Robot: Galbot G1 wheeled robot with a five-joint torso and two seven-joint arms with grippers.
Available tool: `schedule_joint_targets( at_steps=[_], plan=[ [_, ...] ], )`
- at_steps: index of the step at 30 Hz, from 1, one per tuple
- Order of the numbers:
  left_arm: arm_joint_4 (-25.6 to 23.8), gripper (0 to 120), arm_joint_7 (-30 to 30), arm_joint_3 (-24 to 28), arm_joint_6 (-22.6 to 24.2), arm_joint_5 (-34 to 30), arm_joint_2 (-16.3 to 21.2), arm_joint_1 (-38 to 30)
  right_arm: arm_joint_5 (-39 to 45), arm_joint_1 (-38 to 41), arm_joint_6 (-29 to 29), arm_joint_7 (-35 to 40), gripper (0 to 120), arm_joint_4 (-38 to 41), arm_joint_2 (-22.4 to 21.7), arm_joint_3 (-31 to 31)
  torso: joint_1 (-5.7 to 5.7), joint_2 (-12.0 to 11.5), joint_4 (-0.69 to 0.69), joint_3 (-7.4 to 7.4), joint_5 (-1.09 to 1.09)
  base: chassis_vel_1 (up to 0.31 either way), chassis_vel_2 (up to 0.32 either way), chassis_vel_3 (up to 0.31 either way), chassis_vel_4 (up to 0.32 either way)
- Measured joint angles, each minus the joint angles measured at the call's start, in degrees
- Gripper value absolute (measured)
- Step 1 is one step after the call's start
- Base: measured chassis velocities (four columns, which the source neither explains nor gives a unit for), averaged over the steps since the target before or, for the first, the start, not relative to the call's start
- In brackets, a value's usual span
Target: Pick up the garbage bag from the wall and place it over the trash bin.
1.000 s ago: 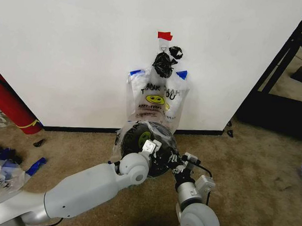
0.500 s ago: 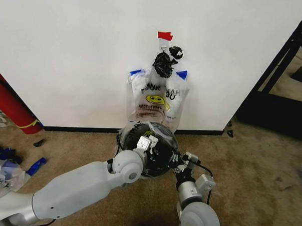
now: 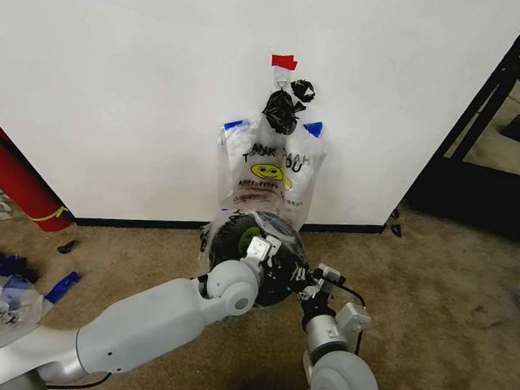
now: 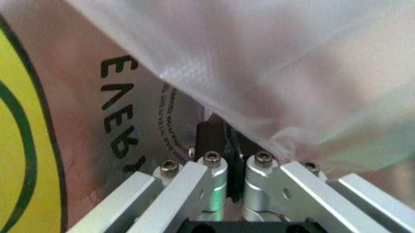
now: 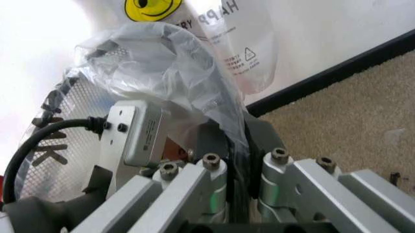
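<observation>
Since the earlier head view, the left arm's round grey wrist joint has slid slightly right and closer to the small round black mesh trash bin (image 3: 256, 251), while the right arm has barely shifted. A thin see-through plastic garbage bag (image 3: 268, 174) with a yellow smiley face, black lettering and blue trim hangs against the plain white wall (image 3: 118, 94), with a separate bag draped over the bin, which stands on brown carpet (image 3: 429, 280) just in front of the wall's narrow black baseboard. Above the bag, a small black knotted plastic bundle (image 3: 283, 108) hangs under a red tape strip (image 3: 283, 61). The left gripper (image 3: 261, 247) sits inside the bin's mouth; in its wrist view its fingers (image 4: 209, 141) are closed together on the draped bag's film. The right gripper (image 3: 310, 282) is just beside the bin's right side, its fingers (image 5: 217, 141) pinched on a fold of the same film
</observation>
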Motion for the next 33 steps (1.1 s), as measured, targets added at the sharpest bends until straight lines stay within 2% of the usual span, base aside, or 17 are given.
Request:
schedule_joint_targets(
  at_steps=[7,11,20,33],
  plan=[
    [-0.2,0,0.1,-0.8,0.0,0.9,1.7,-0.7,0.0,0.3,0.0,0.0,1,-0.3,-0.2,0.0,0.00,0.0,0.01,0.00,0.00,0.000,0.000,0.000,0.000],
    [1.5,0,0.8,0.6,0.1,5.5,0.9,-1.5,-0.2,0.1,0.0,-0.1,1,-0.1,0.4,-0.9,0.00,0.0,0.00,0.00,-0.01,0.000,0.000,0.000,0.000],
    [3.8,0,1.6,1.9,0.2,8.2,0.9,-2.2,-0.7,-0.6,0.1,-0.2,1,0.4,0.4,-1.1,0.00,0.0,0.00,0.00,0.00,0.000,0.000,0.000,0.000],
    [-1.4,0,1.4,1.3,1.4,6.8,4.1,-1.5,-0.9,0.4,0.3,-0.2,1,-0.3,-0.1,-0.2,0.00,0.0,0.01,0.00,0.00,0.000,0.000,0.000,0.000]
  ],
)
